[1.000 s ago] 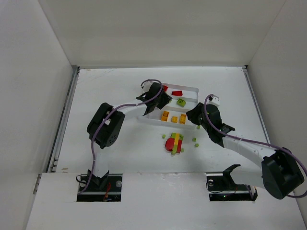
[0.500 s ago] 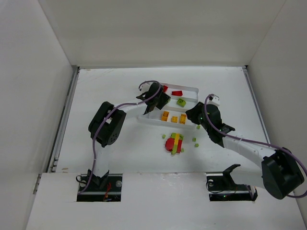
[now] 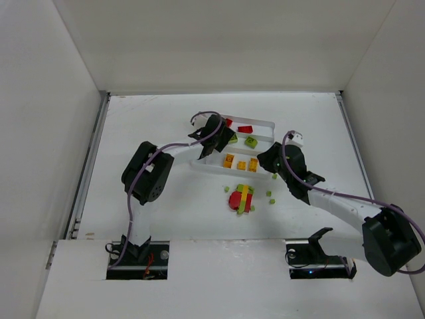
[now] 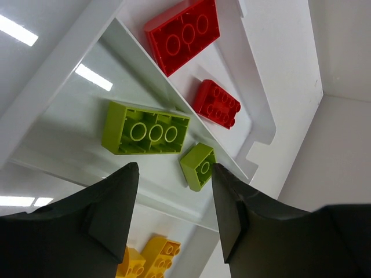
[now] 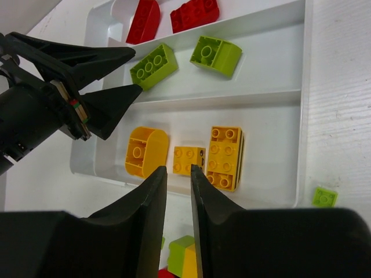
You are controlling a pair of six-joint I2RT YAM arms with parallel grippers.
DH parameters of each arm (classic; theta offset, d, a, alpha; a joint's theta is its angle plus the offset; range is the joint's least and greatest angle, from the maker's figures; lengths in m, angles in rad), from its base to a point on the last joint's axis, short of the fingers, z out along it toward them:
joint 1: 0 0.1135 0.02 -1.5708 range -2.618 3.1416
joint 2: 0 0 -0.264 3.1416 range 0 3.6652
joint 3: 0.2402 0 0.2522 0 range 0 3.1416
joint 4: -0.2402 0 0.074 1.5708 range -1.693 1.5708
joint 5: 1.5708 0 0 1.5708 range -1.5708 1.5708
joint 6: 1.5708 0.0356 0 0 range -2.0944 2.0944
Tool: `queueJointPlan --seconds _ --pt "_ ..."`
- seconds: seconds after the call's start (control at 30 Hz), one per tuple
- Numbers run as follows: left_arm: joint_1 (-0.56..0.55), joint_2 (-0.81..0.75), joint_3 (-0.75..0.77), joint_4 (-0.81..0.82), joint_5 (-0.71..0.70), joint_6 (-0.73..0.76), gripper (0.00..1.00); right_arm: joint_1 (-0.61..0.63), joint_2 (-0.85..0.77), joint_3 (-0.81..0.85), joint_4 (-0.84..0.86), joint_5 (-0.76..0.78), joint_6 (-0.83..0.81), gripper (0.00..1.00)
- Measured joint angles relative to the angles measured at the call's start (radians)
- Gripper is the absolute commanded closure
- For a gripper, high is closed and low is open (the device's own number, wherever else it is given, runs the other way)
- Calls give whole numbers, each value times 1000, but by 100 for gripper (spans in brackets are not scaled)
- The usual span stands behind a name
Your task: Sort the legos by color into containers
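White tray [image 5: 303, 87]: red legos [image 4: 182, 33] in the far slot, green legos [image 4: 147, 129] in the middle, yellow legos [image 5: 224, 156] in the near one.
Left gripper [image 4: 175, 171]: jaws apart, empty, above the green legos.
Right gripper [image 5: 178, 171]: jaws narrowly apart, empty, over the tray's near wall.
Bench [image 3: 153, 119]: mixed clump [image 3: 242, 198] and green studs [image 3: 270, 194] just beside the tray.

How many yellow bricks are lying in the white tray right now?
3, all side by side in the tray's near slot: a rounded brick on the left, a small square brick in the middle, a longer brick on the right. None seems hidden.
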Motion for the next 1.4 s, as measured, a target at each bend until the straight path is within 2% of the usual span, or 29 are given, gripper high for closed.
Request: queueJointPlan --seconds 0.1,0.2,0.3,0.4,0.5,0.6,0.67,0.83,0.97,1.13,1.4 --pt "-6 -39 -42 26 -21 27 54 22 1 0 0 -7 -13 80" --pt "-8 -135 -122 69 -37 81 62 77 12 8 -3 -10 -33 79" --pt "-11 -283 -235 145 -44 158 72 142 40 35 -12 -10 -55 71" --pt "-14 -454 -371 215 -47 246 76 197 50 53 -32 -7 -67 58" --pt "-32 -605 -512 270 -54 341 75 249 43 51 -72 21 -66 48" --pt "-93 -731 -661 291 -69 427 72 297 11 29 -138 76 -54 46" --pt "-144 -785 -742 293 -80 463 69 325 -13 12 -196 108 -38 45" --pt "-266 -861 -900 286 -135 509 62 431 -53 -6 -353 158 26 35" --pt "-325 -886 -957 287 -175 517 59 512 -65 -10 -443 174 85 29" --pt "-356 -891 -979 297 -196 516 57 557 -42 -10 -514 187 130 22" --pt "-359 -893 -1034 344 -206 504 57 592 30 21 -561 193 154 23"
